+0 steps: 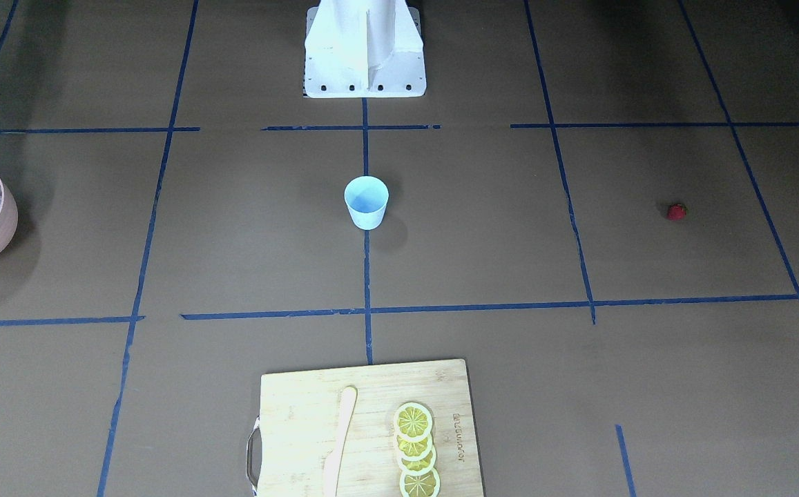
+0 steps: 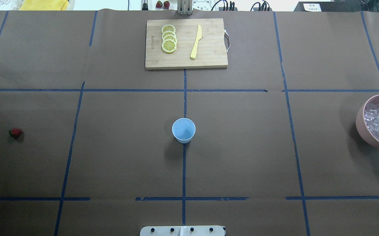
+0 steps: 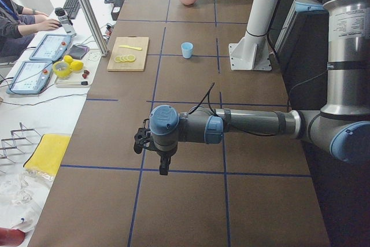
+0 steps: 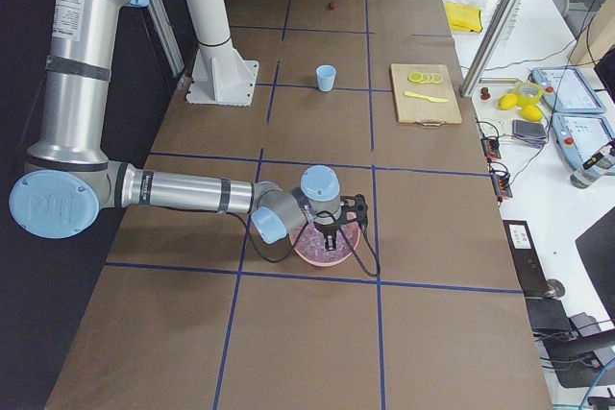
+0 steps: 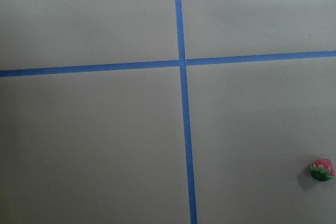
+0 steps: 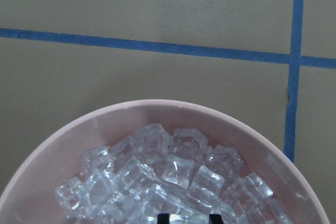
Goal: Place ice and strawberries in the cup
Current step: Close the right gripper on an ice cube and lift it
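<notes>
The light-blue cup [image 2: 183, 130] stands upright in the middle of the table; it also shows in the front view [image 1: 366, 201]. The strawberry [image 2: 15, 132] lies alone far on my left side and shows low right in the left wrist view [image 5: 321, 170]. The ice [image 6: 168, 174] fills the pink bowl [image 2: 361, 126] at my far right. My right gripper [image 6: 188, 219] is open, its fingertips [image 6: 164, 217] just at the top cubes. My left gripper [image 3: 163, 169] hangs above the table near the strawberry; I cannot tell whether it is open or shut.
A wooden cutting board [image 2: 209, 59] at the far edge carries lemon slices [image 2: 169, 38] and a yellow knife [image 2: 196, 42]. The robot base [image 1: 364, 48] stands behind the cup. Blue tape lines grid the brown table. An operator sits beyond the table in the left side view.
</notes>
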You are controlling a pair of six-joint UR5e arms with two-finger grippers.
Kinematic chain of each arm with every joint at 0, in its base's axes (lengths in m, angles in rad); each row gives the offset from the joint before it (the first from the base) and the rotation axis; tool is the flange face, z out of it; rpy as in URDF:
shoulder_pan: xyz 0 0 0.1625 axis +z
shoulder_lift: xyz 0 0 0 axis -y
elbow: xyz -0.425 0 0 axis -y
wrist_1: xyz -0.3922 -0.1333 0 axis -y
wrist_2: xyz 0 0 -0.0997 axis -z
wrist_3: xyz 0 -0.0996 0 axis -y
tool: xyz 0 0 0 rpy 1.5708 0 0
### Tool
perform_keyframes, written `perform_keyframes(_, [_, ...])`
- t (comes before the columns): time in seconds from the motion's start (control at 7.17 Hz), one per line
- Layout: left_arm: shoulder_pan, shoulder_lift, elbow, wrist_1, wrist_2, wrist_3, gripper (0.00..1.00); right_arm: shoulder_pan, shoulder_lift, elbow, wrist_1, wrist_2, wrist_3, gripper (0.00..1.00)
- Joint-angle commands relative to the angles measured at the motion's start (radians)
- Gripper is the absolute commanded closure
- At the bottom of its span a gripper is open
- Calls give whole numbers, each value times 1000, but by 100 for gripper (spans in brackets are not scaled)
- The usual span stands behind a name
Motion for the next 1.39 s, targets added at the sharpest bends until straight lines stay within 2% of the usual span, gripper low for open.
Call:
perform_keyframes(0.0, [0, 0, 0, 0, 0, 0, 0, 1, -1, 4, 0, 4, -2, 90])
perform_keyframes(0.28, [0, 0, 0, -2, 0, 0, 0, 87, -1, 43, -15, 41, -5, 92])
perform_keyframes(0.56, [0, 0, 0, -2, 0, 2, 0, 200, 10, 57, -17, 130, -6, 100])
perform_keyframes(0.7, [0, 0, 0, -2, 0, 0, 0, 200, 12, 76, -20, 130, 1, 100])
perform_keyframes(0.98, [0, 0, 0, 0, 0, 0, 0, 136, 18, 130, -46, 119, 11, 100])
perform_keyframes(1.25, [0, 0, -1, 1, -2, 0, 0, -15, 67, 210, -57, 97, 148, 100])
